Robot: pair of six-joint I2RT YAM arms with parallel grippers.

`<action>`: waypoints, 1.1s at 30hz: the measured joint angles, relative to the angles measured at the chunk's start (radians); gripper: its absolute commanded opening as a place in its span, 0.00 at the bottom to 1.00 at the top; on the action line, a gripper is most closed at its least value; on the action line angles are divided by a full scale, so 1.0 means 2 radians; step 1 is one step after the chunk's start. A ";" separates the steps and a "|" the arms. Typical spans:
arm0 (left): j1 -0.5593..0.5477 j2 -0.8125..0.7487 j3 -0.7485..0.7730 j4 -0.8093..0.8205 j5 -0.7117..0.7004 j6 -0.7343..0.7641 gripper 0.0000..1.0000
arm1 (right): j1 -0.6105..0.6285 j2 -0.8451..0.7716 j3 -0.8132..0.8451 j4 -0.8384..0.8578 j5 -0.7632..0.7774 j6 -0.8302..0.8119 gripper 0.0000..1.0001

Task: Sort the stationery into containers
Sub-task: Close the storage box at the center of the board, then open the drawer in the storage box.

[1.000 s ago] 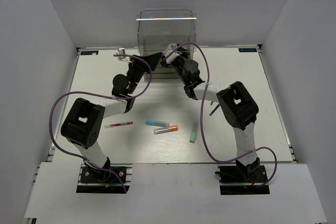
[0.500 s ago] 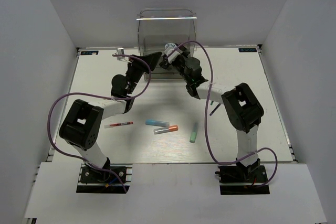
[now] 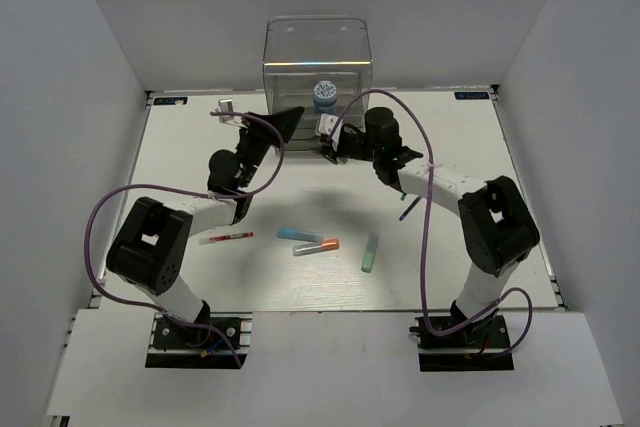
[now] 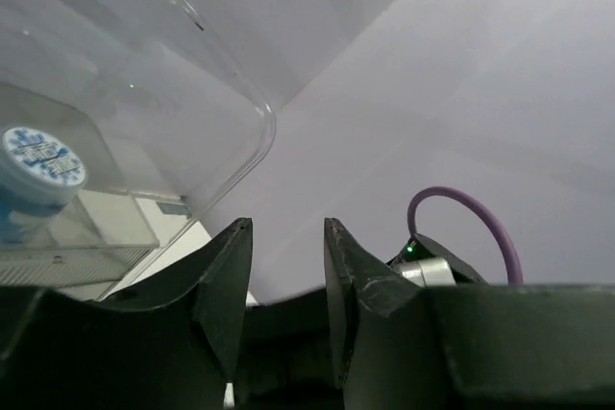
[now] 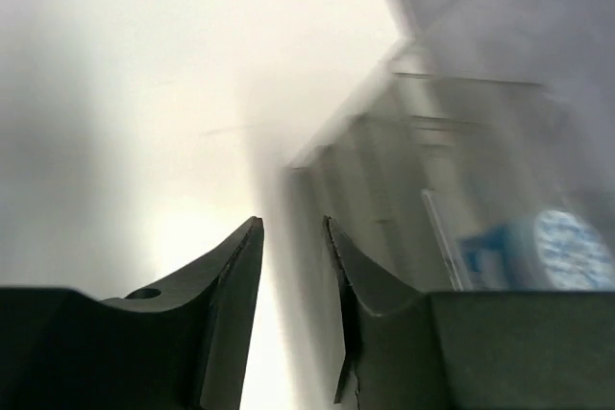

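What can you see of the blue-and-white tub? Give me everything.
The tub is small and round, with a blue body and a white top printed with a blue pattern. It looks like plastic. It stands upright and closed inside the tall clear box of the drawer unit, seemingly on the box's floor. Nothing else touches it. The right gripper is nearby, empty and apart from it.

Box (image 3: 316, 57) at far centre of table (image 3: 470, 147), tub (image 3: 323, 94) inside. Nearer, left to right: left pen (image 3: 226, 238), far marker (image 3: 299, 234) just beside near marker (image 3: 316, 246), right marker (image 3: 369, 253), right pen (image 3: 403, 210).
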 measured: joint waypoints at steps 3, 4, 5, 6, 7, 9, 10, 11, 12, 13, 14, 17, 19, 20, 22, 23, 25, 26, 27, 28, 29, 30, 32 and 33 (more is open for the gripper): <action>0.000 -0.025 -0.021 -0.026 -0.013 0.002 0.38 | 0.000 -0.018 -0.008 -0.087 -0.055 -0.030 0.45; 0.000 -0.042 -0.033 -0.042 -0.019 0.004 0.36 | 0.000 -0.023 -0.018 -0.105 -0.064 -0.037 0.47; 0.000 -0.055 -0.041 -0.060 -0.024 0.004 0.31 | 0.000 -0.030 -0.033 -0.120 -0.070 -0.044 0.50; 0.000 -0.071 -0.050 -0.081 -0.031 0.005 0.31 | 0.000 -0.037 -0.049 -0.132 -0.071 -0.048 0.53; 0.000 -0.083 -0.056 -0.101 -0.038 0.006 0.31 | -0.001 -0.044 -0.068 -0.140 -0.068 -0.050 0.56; 0.000 -0.101 -0.061 -0.152 -0.051 0.007 0.37 | -0.004 -0.061 -0.108 -0.147 -0.058 -0.042 0.62; 0.000 -0.105 -0.062 -0.172 -0.057 0.006 0.40 | -0.006 -0.070 -0.123 -0.149 -0.051 -0.036 0.62; 0.000 -0.105 -0.062 -0.190 -0.061 0.004 0.43 | -0.008 -0.079 -0.136 -0.150 -0.039 -0.028 0.62; 0.000 -0.101 -0.062 -0.204 -0.066 0.003 0.44 | -0.011 -0.087 -0.146 -0.151 -0.030 -0.019 0.62; 0.000 -0.093 -0.061 -0.217 -0.069 0.000 0.46 | -0.014 -0.096 -0.153 -0.152 -0.022 -0.009 0.62; 0.000 -0.081 -0.059 -0.228 -0.072 -0.003 0.46 | -0.016 -0.106 -0.161 -0.151 -0.016 -0.003 0.62; 0.000 -0.028 -0.031 -0.262 -0.075 -0.011 0.47 | -0.024 -0.142 -0.191 -0.146 -0.009 0.005 0.62; 0.000 0.012 -0.001 -0.278 -0.075 -0.014 0.47 | -0.026 -0.168 -0.216 -0.146 -0.005 0.005 0.62; 0.000 0.031 0.014 -0.284 -0.074 -0.017 0.48 | -0.026 -0.179 -0.229 -0.147 -0.003 0.005 0.62; 0.000 0.060 0.035 -0.294 -0.073 -0.021 0.48 | -0.027 -0.197 -0.247 -0.149 0.000 0.005 0.62; 0.000 0.072 0.043 -0.297 -0.073 -0.024 0.48 | -0.028 -0.204 -0.254 -0.149 0.002 0.005 0.62; 0.000 0.095 0.059 -0.301 -0.073 -0.035 0.48 | -0.031 -0.217 -0.266 -0.150 0.005 0.005 0.62; 0.000 0.104 0.064 -0.301 -0.073 -0.039 0.48 | -0.033 -0.224 -0.271 -0.149 0.007 0.005 0.62; 0.000 0.111 0.066 -0.299 -0.073 -0.043 0.48 | -0.035 -0.229 -0.276 -0.149 0.008 0.005 0.62; 0.000 0.119 0.068 -0.296 -0.073 -0.048 0.49 | -0.036 -0.233 -0.280 -0.148 0.010 0.005 0.62; 0.000 0.128 0.074 -0.295 -0.073 -0.051 0.49 | -0.037 -0.236 -0.282 -0.148 0.011 0.005 0.62; 0.000 0.138 0.081 -0.293 -0.073 -0.055 0.49 | -0.038 -0.239 -0.285 -0.147 0.012 0.005 0.62; 0.000 0.157 0.093 -0.287 -0.074 -0.060 0.49 | -0.041 -0.242 -0.289 -0.146 0.013 0.005 0.62; 0.000 0.165 0.097 -0.281 -0.074 -0.062 0.48 | -0.042 -0.243 -0.290 -0.146 0.013 0.005 0.62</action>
